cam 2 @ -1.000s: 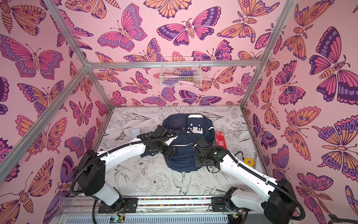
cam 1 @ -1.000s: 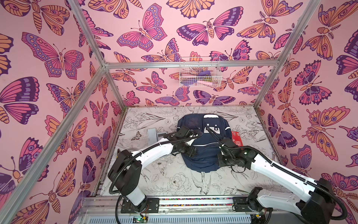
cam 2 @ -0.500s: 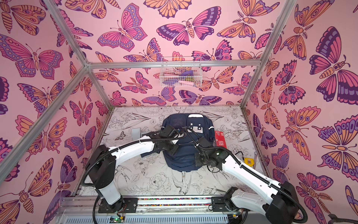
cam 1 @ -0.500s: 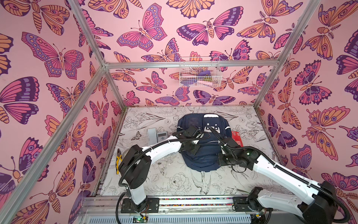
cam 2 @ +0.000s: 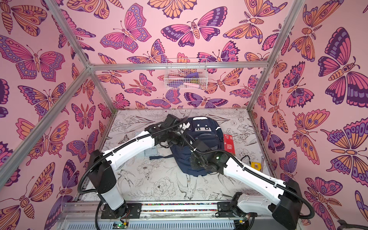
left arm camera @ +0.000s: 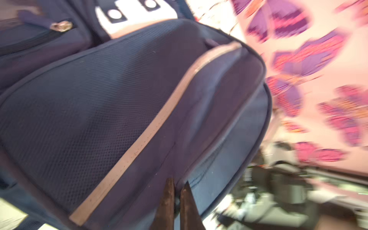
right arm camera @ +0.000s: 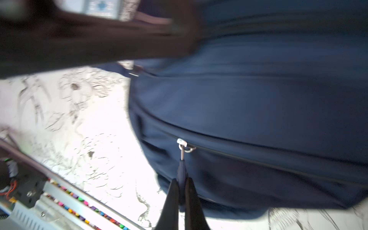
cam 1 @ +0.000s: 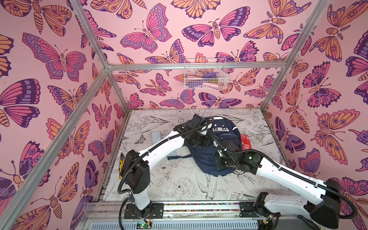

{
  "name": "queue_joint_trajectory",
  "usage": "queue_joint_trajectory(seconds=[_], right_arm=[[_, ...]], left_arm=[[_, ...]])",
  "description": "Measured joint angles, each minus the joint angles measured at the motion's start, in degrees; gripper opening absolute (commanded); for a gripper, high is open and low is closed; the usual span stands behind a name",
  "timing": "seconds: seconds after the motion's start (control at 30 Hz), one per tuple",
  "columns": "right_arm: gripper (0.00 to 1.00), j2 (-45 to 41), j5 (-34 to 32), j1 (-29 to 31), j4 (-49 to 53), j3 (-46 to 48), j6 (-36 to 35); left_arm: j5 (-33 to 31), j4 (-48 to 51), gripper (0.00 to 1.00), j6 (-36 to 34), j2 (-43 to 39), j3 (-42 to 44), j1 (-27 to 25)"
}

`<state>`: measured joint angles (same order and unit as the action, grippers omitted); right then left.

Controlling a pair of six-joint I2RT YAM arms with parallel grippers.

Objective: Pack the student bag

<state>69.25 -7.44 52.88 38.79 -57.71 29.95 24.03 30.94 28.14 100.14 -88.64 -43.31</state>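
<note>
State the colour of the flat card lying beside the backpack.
Red with white markings; the card shows best in a top view, right of the backpack.

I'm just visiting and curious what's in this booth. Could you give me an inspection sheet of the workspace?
Surface: white tabletop with black flower drawings, flat.
Job's things: navy-blue fabric backpack lying at centre.
Clutter: red card beside backpack; yellow tape measure; yellow-handled tool.
Grippers: left gripper shut on backpack fabric; right gripper shut on blue-grey zipper pull.
Cables: black corrugated hoses along both arms.
Surroundings: pink butterfly walls; white wire basket on back wall.
</note>
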Motion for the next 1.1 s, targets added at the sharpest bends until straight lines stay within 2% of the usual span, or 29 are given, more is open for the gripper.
queue_joint_trajectory(seconds=[0.17, 0.33, 0.4, 0.47, 0.53, 0.73, 0.9, 0.97, 1.0, 1.1], right_arm=[[0.0, 2.6, -3.6, 2.2, -2.1, 0.0, 2.1], [0.0, 7.6, -5.9, 3.0, -5.2, -0.4, 4.4], [0.09, 9.1, -6.0, 3.3, -6.6, -0.4, 4.8], [0.3, 9.9, -5.8, 3.6, -8.0, -0.4, 5.0], [0.42, 9.9, -5.4, 4.2, -8.8, -0.4, 4.8], [0.52, 3.5, -7.7, 4.9, -7.0, -0.4, 5.2], [0.56, -6.2, -11.0, 4.3, -2.4, -0.4, 5.9], [0.57, -8.8, -11.7, 3.3, -0.3, -0.4, 5.9], [0.58, -10.0, -12.2, 2.8, 0.6, -0.4, 6.0], [0.59, -11.0, -12.7, 1.9, 2.8, -1.2, 6.0]], left_arm=[[5.2, -6.2, 0.0, 8.4, 0.0, 2.3, 1.5], [6.8, -12.8, 0.0, 13.4, -0.7, 8.8, 3.9], [7.1, -15.0, 0.0, 14.3, -1.5, 11.5, 4.7], [7.7, -17.4, 0.0, 14.5, -2.9, 14.3, 5.4], [8.2, -20.0, 0.0, 13.9, -4.9, 17.6, 6.0], [11.5, -22.7, 0.0, 9.8, -8.6, 25.7, 8.9], [12.6, -19.5, 0.02, 4.6, -8.9, 26.8, 11.1], [12.4, -17.2, 0.31, 2.3, -8.9, 25.9, 11.1], [12.3, -16.0, 0.43, 1.4, -8.9, 25.3, 11.1], [10.6, -13.1, 0.61, -0.2, -9.7, 24.0, 11.2]])
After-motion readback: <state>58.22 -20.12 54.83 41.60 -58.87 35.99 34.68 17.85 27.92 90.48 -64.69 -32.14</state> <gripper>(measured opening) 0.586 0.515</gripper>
